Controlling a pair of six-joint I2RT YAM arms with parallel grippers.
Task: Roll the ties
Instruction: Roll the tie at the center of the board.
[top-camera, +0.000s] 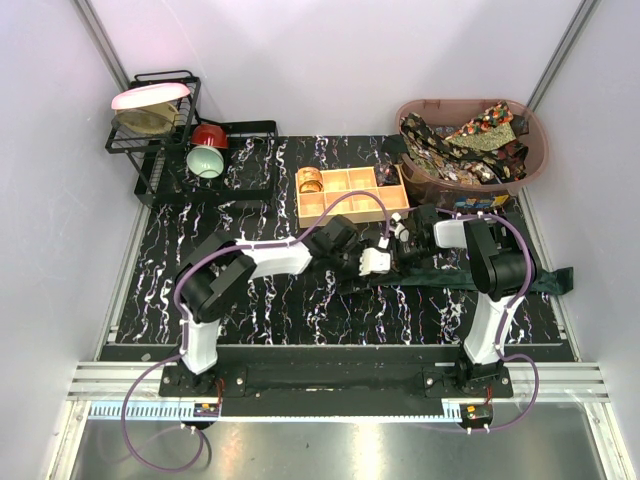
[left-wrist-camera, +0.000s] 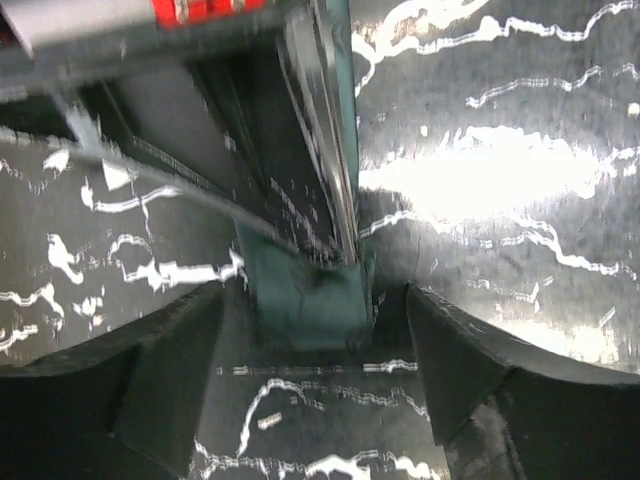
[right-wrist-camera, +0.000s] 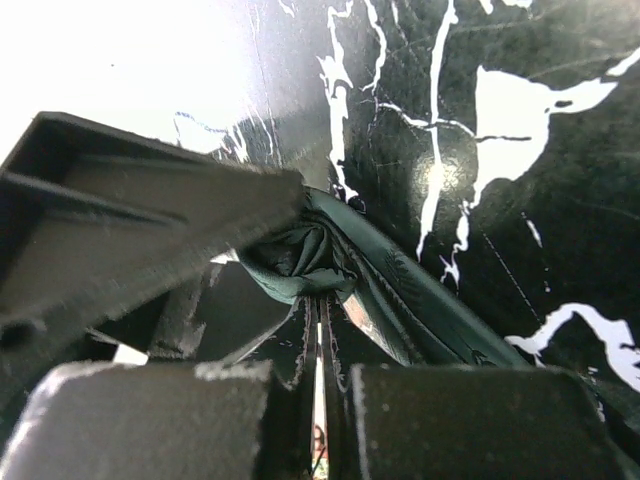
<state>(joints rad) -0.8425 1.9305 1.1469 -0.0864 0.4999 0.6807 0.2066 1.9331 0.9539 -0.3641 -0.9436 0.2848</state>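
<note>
The dark green tie (top-camera: 545, 283) lies across the marble mat from the middle to the right edge. My left gripper (top-camera: 377, 262) is open; in the left wrist view (left-wrist-camera: 315, 305) the tie's folded end (left-wrist-camera: 305, 295) lies on the mat between its fingers (left-wrist-camera: 450, 350). My right gripper (top-camera: 408, 246) is just beside it. In the right wrist view (right-wrist-camera: 320, 330) the jaws are pressed together on a bunched fold of the green tie (right-wrist-camera: 300, 262). Several patterned ties (top-camera: 470, 140) lie heaped in the pink basket (top-camera: 535, 150).
A tan wooden box (top-camera: 345, 195) with compartments stands just behind both grippers, with a rolled item in its far left cell. A black dish rack (top-camera: 160, 120) with a plate and bowls (top-camera: 207, 150) stands at the back left. White walls close in the sides.
</note>
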